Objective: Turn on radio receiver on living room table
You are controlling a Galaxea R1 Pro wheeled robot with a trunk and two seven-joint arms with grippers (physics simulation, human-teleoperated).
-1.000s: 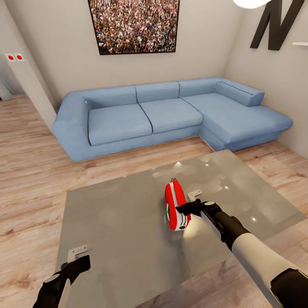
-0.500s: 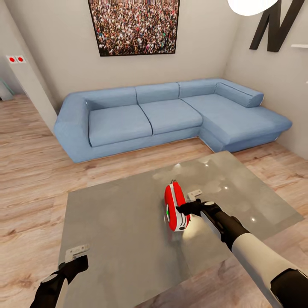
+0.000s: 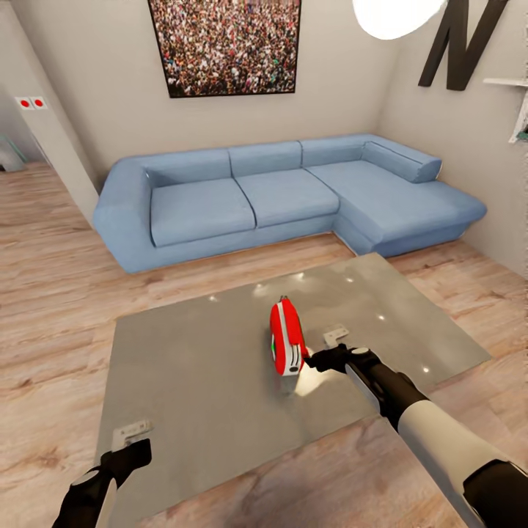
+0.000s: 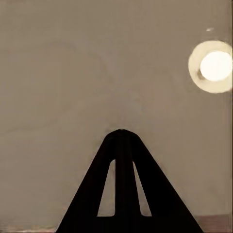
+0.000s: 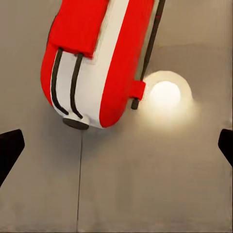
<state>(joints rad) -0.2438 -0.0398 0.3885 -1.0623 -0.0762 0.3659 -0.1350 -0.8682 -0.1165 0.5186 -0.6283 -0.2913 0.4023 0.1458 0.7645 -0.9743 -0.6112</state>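
The red radio receiver (image 3: 287,337) with white stripes stands on edge near the middle of the glossy grey table (image 3: 198,374). My right gripper (image 3: 323,352) hovers just beside its near right end, apart from it and open. In the right wrist view the radio (image 5: 97,58) lies ahead of the right gripper (image 5: 116,155), whose fingertips (image 5: 9,150) sit wide apart at the frame's edges. My left gripper (image 3: 128,440) hangs over the table's near left corner. Its fingers (image 4: 121,160) are shut on nothing above the bare tabletop.
A blue L-shaped sofa (image 3: 279,194) stands beyond the table, under a crowd picture (image 3: 224,44). A dark letter N (image 3: 458,40) hangs on the right wall. A white ceiling lamp (image 3: 396,15) casts a bright reflection (image 5: 165,94) on the glass beside the radio. Wood floor surrounds the table.
The whole head picture has shifted, so the camera moved. A small gap now shows between the radio and my right gripper, which overlapped before. The left arm holds its place.
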